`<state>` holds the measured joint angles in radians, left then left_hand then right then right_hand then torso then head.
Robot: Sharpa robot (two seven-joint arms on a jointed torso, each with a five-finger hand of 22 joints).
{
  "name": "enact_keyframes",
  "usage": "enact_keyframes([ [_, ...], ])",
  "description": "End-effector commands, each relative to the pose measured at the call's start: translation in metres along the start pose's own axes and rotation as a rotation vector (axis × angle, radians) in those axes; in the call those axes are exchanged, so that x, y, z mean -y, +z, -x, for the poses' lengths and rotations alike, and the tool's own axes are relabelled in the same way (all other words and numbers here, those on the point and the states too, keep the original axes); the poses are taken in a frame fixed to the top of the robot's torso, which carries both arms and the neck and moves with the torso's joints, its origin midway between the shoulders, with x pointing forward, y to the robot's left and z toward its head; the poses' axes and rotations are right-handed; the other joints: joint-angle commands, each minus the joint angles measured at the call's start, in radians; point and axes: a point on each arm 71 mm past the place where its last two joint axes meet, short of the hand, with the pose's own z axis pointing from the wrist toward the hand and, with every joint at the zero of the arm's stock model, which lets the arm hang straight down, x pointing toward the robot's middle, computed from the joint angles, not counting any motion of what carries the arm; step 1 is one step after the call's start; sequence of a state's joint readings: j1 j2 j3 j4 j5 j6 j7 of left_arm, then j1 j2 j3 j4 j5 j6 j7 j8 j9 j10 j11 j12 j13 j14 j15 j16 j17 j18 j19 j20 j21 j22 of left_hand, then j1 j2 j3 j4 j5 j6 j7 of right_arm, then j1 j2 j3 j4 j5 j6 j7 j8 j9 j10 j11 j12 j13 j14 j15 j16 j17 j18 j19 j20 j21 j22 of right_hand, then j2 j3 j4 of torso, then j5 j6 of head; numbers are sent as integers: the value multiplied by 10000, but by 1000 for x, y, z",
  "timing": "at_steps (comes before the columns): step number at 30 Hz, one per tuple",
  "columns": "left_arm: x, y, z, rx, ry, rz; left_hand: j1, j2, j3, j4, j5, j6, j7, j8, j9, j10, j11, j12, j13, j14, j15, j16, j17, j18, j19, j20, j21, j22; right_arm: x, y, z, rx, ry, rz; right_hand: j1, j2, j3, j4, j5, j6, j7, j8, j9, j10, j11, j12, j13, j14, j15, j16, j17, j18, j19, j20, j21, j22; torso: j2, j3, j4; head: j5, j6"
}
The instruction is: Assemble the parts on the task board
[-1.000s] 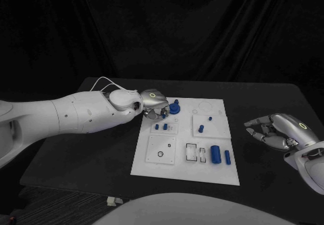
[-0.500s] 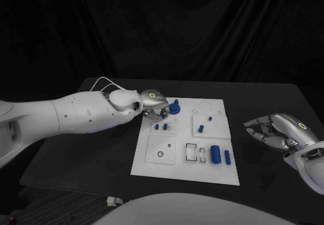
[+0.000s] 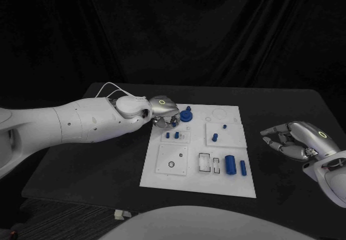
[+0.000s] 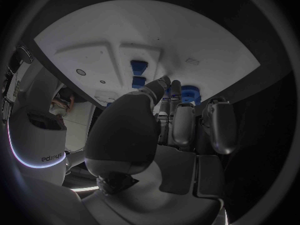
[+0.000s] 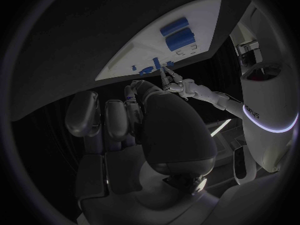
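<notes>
**Materials and surface finishes**

Task board (image 3: 177, 176): matt white plate, smooth, plastic in look. Parts (image 3: 230, 164): smooth blue plastic with a slight sheen. Table (image 3: 101, 165): matt black top. Left hand (image 3: 165, 113) and right hand (image 3: 297, 140): silvery metallic shells, semi-gloss, with darker matt finger pads (image 4: 184, 126). Arms: glossy white moulded casing. Backdrop: dark cloth hanging in folds.

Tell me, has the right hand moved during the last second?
No. The right hand hangs at the same spot off the task board's right edge, over the black table.
</notes>
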<state>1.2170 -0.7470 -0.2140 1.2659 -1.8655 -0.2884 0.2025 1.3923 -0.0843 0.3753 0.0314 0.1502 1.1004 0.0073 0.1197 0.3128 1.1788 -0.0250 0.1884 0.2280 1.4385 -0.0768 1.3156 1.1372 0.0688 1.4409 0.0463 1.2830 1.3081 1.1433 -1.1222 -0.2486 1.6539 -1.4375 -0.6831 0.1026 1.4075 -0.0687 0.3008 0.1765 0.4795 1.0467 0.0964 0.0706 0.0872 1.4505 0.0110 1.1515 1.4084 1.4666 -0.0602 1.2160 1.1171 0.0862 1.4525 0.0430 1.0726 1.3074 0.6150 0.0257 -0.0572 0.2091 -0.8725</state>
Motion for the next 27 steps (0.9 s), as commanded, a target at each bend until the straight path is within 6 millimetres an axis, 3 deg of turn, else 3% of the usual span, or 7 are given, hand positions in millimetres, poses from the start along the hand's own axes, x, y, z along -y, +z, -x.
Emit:
enact_keyframes([
  [1, 3, 1, -3, -220, -66, -115, -47, 16, 15, -11, -34, 315, 251, 45, 3, 80, 22, -50, -9, -79, 1, -64, -9, -56, -58, -32, -55, 1787, 1, -1, -1, -43, -3, -163, -71, -56, 65, 20, 19, 75, -10, 46, 9, -30, -69, -38, -2230, 305, -61, -37, -13, 40, -63, -17, -37, 1432, -4, -3, 6, -2, -2],
  [27, 7, 7, -2, -226, -58, -220, -32, 45, 34, -21, -74, 312, 245, 19, -9, 94, 13, -87, -33, -111, 2, -114, -79, -50, -77, -31, -93, 1778, 2, -1, -3, -113, 5, -209, -71, -56, 65, 20, 19, 75, -10, 46, 9, -30, -69, -38, -2230, 305, -61, -37, -13, 40, -63, -17, -37, 1432, 9, -3, -10, -14, -2],
])
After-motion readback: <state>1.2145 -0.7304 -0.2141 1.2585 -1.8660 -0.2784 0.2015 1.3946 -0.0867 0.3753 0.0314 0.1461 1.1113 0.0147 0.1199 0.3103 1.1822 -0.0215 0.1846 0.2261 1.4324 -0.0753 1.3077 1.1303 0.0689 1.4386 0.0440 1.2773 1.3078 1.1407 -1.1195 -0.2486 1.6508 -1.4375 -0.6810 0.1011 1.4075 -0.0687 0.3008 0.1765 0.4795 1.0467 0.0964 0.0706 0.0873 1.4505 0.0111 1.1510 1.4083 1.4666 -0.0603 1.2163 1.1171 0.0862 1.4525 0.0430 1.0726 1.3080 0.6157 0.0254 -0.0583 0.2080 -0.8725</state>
